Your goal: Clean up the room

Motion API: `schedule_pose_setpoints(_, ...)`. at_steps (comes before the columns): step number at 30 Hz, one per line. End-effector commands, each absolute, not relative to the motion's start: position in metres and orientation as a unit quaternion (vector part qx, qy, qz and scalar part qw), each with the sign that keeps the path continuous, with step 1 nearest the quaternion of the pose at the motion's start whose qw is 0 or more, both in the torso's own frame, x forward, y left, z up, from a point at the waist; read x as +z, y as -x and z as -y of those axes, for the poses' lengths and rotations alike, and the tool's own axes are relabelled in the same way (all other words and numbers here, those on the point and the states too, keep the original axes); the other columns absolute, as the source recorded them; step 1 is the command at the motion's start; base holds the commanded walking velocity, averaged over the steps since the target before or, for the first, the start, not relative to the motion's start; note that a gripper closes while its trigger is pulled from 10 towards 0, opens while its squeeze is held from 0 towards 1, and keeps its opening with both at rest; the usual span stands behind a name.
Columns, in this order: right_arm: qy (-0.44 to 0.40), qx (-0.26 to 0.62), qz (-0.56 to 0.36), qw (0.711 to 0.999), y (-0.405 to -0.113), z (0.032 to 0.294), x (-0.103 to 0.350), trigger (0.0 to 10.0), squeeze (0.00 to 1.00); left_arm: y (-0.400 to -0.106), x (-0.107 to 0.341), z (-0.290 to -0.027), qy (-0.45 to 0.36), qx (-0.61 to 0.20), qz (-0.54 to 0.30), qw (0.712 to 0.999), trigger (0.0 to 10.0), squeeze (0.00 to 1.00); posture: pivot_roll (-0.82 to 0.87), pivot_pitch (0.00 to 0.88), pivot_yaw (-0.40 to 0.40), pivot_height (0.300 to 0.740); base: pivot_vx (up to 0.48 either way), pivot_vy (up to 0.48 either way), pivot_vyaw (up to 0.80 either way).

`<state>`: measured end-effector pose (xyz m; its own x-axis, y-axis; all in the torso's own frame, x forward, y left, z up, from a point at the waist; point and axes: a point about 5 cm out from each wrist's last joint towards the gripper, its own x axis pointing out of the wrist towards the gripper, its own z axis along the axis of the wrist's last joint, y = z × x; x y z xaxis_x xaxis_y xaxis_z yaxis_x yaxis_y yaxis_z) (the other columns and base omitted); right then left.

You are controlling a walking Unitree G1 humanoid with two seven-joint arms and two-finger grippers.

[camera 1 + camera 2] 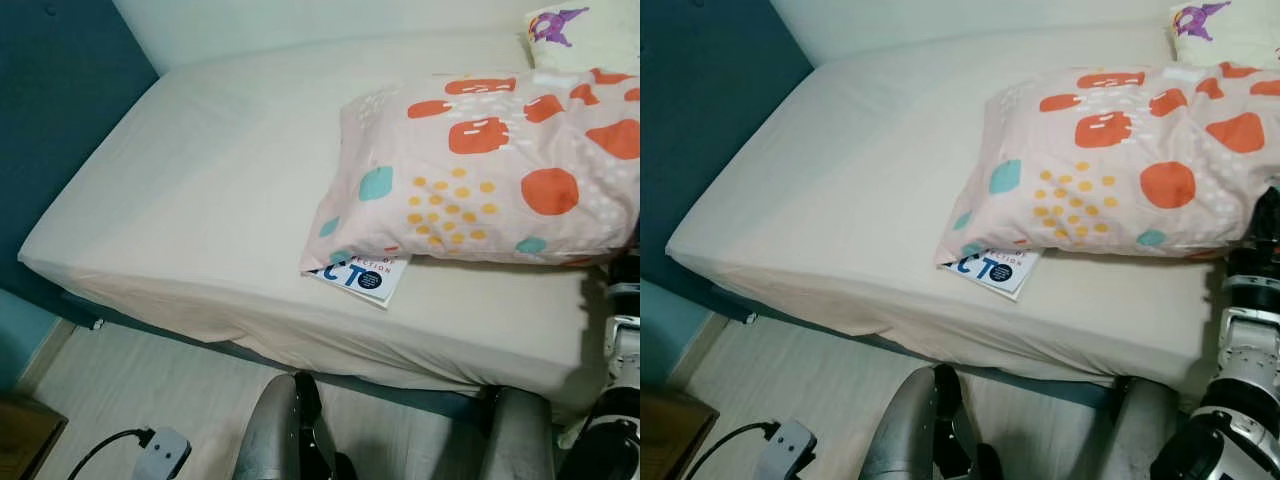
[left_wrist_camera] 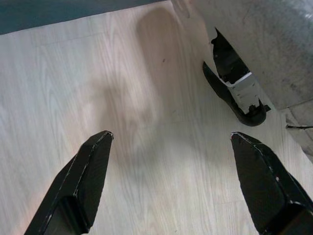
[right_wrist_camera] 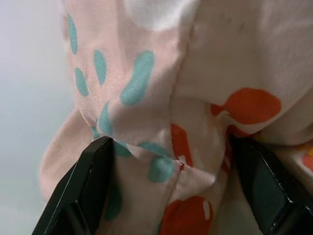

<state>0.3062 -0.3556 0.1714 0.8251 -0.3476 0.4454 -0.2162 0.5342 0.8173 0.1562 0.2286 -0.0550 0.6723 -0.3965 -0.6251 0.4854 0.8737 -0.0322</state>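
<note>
1. Bed (image 1: 200,200) with a plain cream sheet stands against a teal wall (image 1: 60,110); pale wood floor (image 1: 150,390) runs in front of it.
2. Pink pillow (image 1: 480,170) with orange, teal and yellow spots lies on the bed's right half. A second, white pillow (image 1: 580,35) with a purple print sits behind it.
3. Booklet (image 1: 362,277) lies flat, partly tucked under the pink pillow's near corner. Large blue letters "CT" readable; smaller line above ends in "CTION".
4. Grey camera mount (image 1: 160,452) with black cable on the left wrist is above the floor.
5. Right gripper (image 3: 171,166): fingers spread wide, straddling a pillow fold; contact on either side, not clamped.
6. Left gripper (image 2: 171,161): fingers wide apart over bare floor, holding nothing.
</note>
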Motion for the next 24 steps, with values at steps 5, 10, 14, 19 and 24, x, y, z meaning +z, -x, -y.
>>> schedule_pose_setpoints(5, -0.495, -0.031, 0.197, 0.846, -0.321, 0.316, 0.142, 10.0, 0.0, -0.144, -0.06, -0.238, -0.071, -0.231, -0.353, 0.904, 10.0, 0.0, 0.14, 0.266, 0.315, 0.339, 0.0, 0.0, 0.0)
schedule_pose_setpoints(10, -0.477, 0.061, 0.179, 0.858, -0.325, 0.284, 0.143, 10.0, 0.0, -0.148, -0.061, -0.233, -0.072, -0.237, -0.352, 0.903, 10.0, 0.0, 0.13, 0.255, 0.313, 0.339, 0.0, 0.0, 0.0)
schedule_pose_setpoints(14, -0.461, 0.126, 0.17, 0.862, -0.326, 0.253, 0.148, 10.0, 0.0, -0.153, -0.061, -0.229, -0.075, -0.241, -0.352, 0.901, 10.0, 0.0, 0.12, 0.247, 0.311, 0.339, 0.0, 0.0, 0.0)
schedule_pose_setpoints(19, -0.478, 0.108, 0.183, 0.852, -0.327, 0.254, 0.15, 10.0, 0.0, -0.153, -0.062, -0.227, -0.077, -0.244, -0.354, 0.899, 10.0, 0.0, 0.1, 0.239, 0.312, 0.339, 0.0, 0.0, 0.0)
schedule_pose_setpoints(24, -0.491, 0.067, 0.193, 0.847, -0.328, 0.263, 0.152, 10.0, 0.0, -0.153, -0.064, -0.225, -0.079, -0.247, -0.357, 0.898, 10.0, 0.0, 0.1, 0.235, 0.313, 0.339, 0.0, 0.0, 0.0)
